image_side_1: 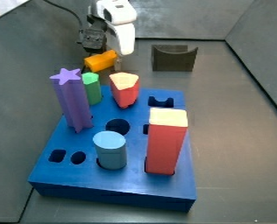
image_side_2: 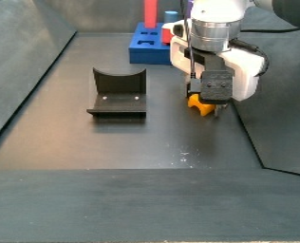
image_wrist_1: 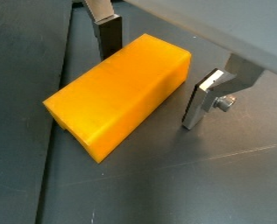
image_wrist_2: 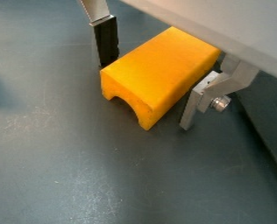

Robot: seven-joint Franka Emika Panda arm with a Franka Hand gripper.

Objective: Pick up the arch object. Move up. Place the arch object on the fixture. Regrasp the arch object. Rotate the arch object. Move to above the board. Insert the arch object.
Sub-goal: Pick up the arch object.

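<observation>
While no writing shows anywhere, the pincer (image_wrist_2: 147, 83) straddles the arch object (image_wrist_2: 162, 74) on the floor, plates wide.

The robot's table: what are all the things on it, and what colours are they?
arch object: one, yellow-orange, lying on the dark floor between the pincer's fingers, behind the board.
fixture: one, dark grey, on the floor beyond the board, apart from the arch object.
board: one, blue, flat slab with shaped holes, nearest the camera in a side view.
star post: one, purple, standing on the board.
green peg: one, beside the star post.
pentagon peg: one, red with yellow top, on the board.
big block: one, red with pale yellow top, on the board.
cylinder: one, light blue, on the board.
pincer: one, silver fingers either side of the arch object, seemingly not clamped.
</observation>
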